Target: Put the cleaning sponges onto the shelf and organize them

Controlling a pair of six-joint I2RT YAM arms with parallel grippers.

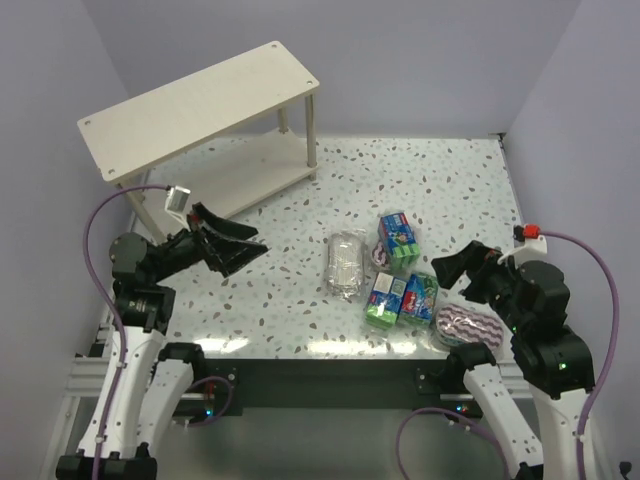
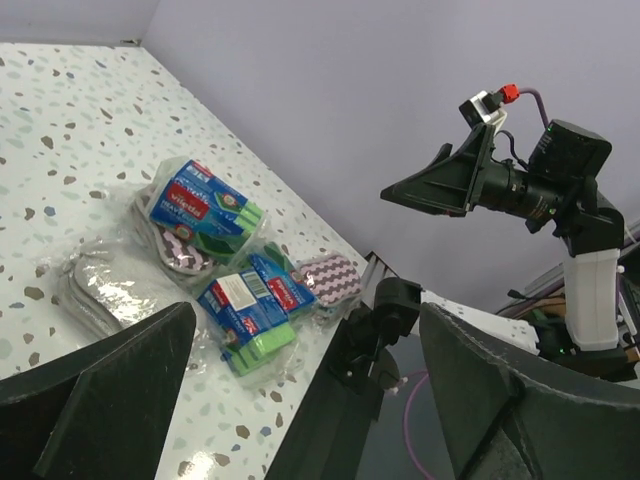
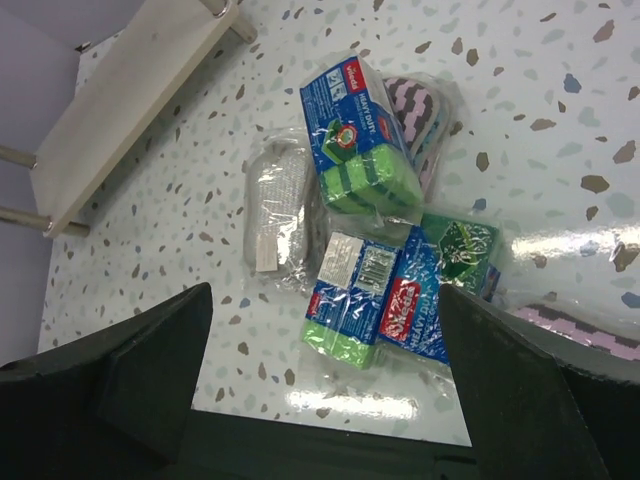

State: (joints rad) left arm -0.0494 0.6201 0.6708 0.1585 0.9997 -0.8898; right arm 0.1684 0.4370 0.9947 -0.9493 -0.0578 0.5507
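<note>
With left tool [image 1: 240, 250] and right tool [image 1: 452, 278] gaping empty, the silvery clear-wrapped pack [image 1: 346, 262] looked light, soft, slippery, best pinched across its narrow width.

Sponge pack [image 3: 360, 140] labels fairly sharp ("HEAVY DUTY" legible).

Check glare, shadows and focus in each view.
Top external: glare strips along the near edge of the table, soft shadow under the shelf. Right wrist: bright glare beside the green-and-blue sponge pack; right fingers dark, out of focus. Left wrist: wrapped sponges sharp, left fingers blurred.
</note>
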